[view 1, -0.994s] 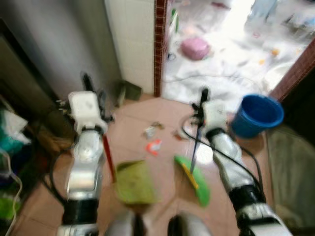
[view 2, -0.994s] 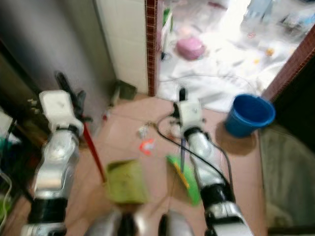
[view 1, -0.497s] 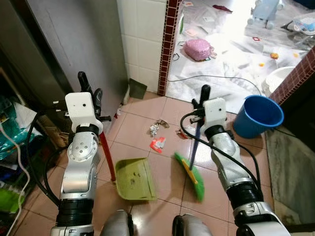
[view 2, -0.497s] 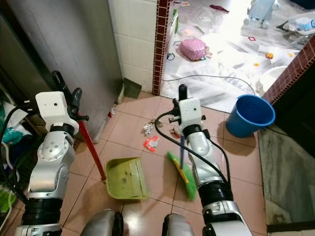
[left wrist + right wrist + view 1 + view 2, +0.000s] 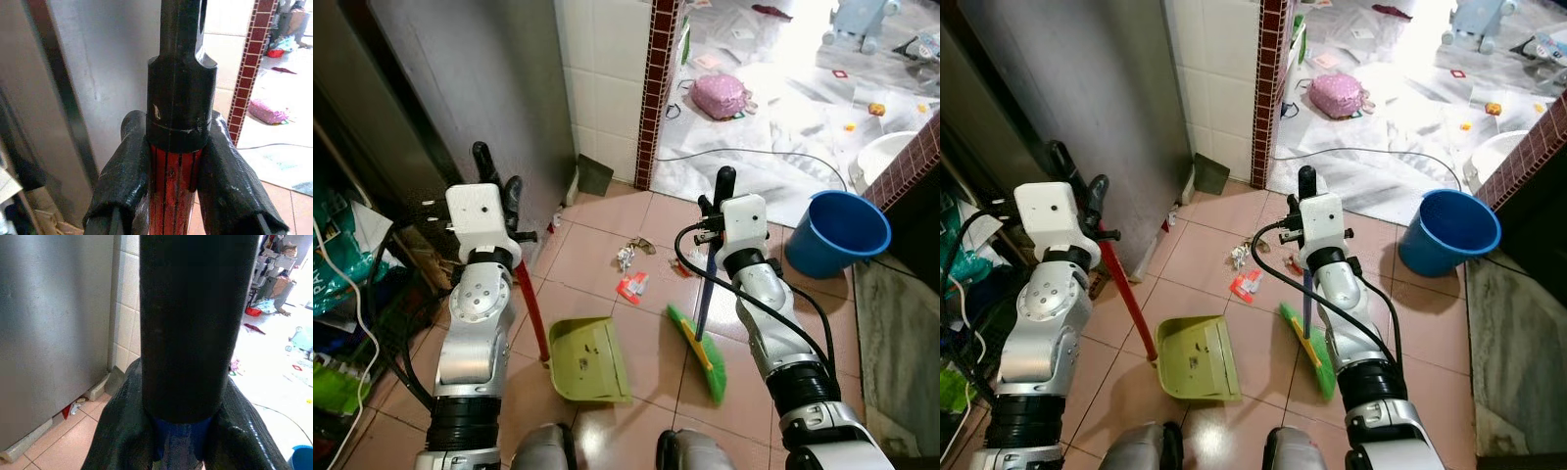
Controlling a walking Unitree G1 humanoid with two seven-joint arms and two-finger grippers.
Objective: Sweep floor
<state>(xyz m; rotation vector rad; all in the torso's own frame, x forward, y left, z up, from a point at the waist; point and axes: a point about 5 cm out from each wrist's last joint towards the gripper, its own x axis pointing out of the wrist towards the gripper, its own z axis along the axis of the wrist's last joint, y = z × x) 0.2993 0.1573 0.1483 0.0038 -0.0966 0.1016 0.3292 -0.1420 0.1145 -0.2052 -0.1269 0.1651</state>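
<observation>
Litter lies on the pink tiles ahead of both your grippers: a crumpled grey wrapper (image 5: pixel 625 258), a red-and-white scrap (image 5: pixel 630 287) just nearer you, and a small brown bit (image 5: pixel 644 245) just beyond the wrapper. Your left gripper (image 5: pixel 178 161) is clamped on the red dustpan handle (image 5: pixel 530 311); in the left wrist view you see both black fingers (image 5: pixel 128 181) pressed against the red shaft just under its black end cap. From that gripper the handle slants down to the green dustpan (image 5: pixel 588 358), which sits flat on the floor below and slightly to the right of it, its open mouth towards the space between your arms. Your right gripper (image 5: pixel 182 440) is closed tight on the broom handle (image 5: pixel 704 299), blue at the grip with a black sleeve above it. The shaft drops from that gripper to the green broom head (image 5: pixel 698 352), which touches the tiles below it, right of the dustpan and apart from it. The litter lies between the two grippers, beyond the dustpan and just left of the broom head. Right of your right gripper stands a blue bucket (image 5: pixel 836 233) by the doorway, and past it a pink bundle (image 5: pixel 722 96) lies on the white floor covering (image 5: pixel 783 127)
</observation>
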